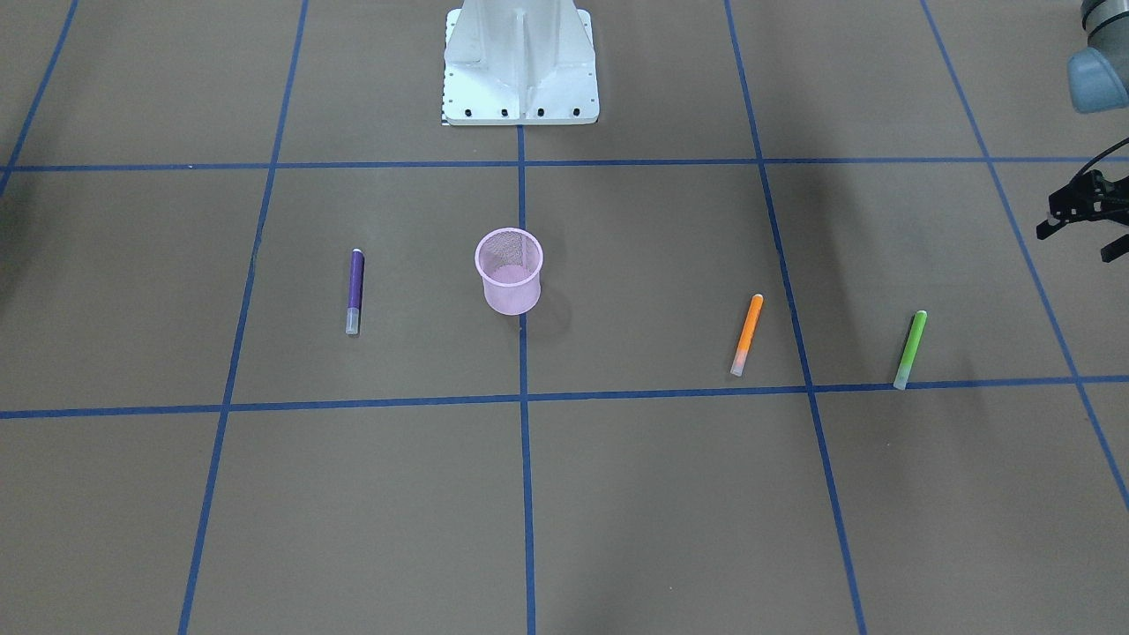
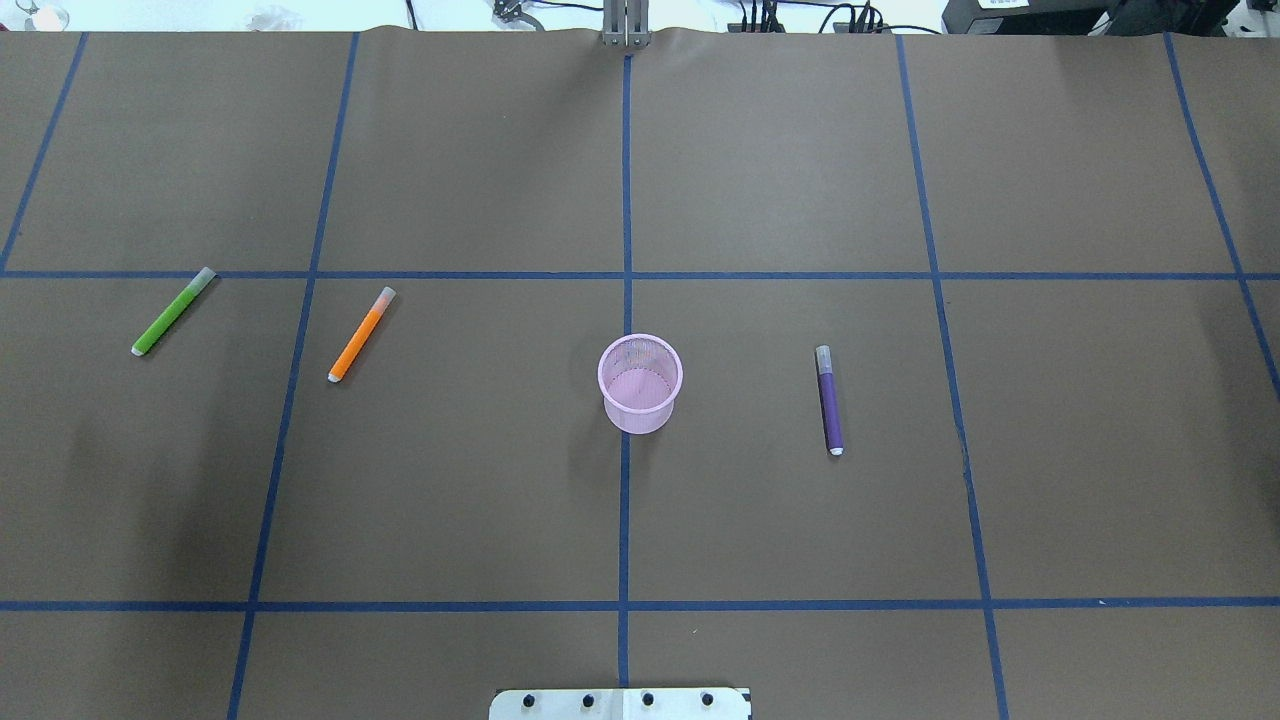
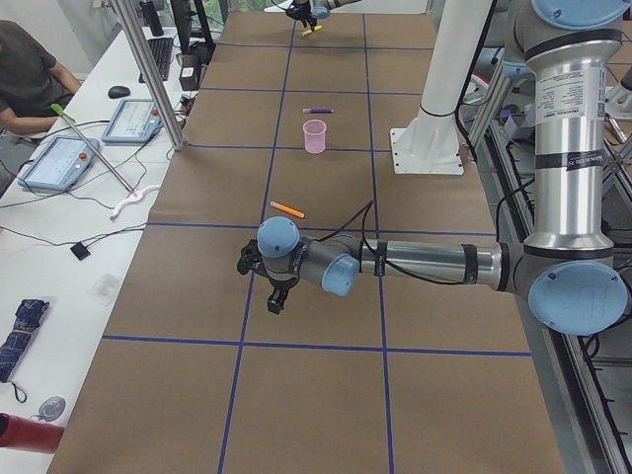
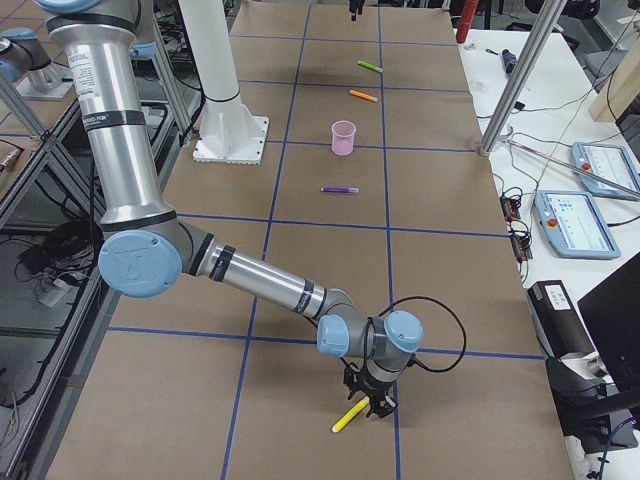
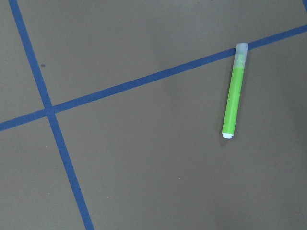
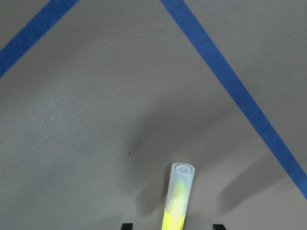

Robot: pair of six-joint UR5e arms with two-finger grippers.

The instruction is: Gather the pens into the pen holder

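The pink mesh pen holder (image 2: 640, 410) stands upright mid-tabletop (image 2: 460, 500). The purple pen (image 2: 829, 400) lies near it on the robot's right. The orange pen (image 2: 361, 334) and green pen (image 2: 172, 312) lie flat, farther off on its left. The left pincer (image 1: 1076, 243) hangs open near the green pen. The right pincer (image 6: 171, 225) — jaws spread — straddles a yellow pen (image 6: 178, 201), well apart from the rest.

Robotics laboratory.
Brown table (image 2: 450, 480) with blue tape grid (image 2: 400, 606); grey touchscreen control pendants (image 3: 59, 163) on white side bench (image 3: 59, 296).
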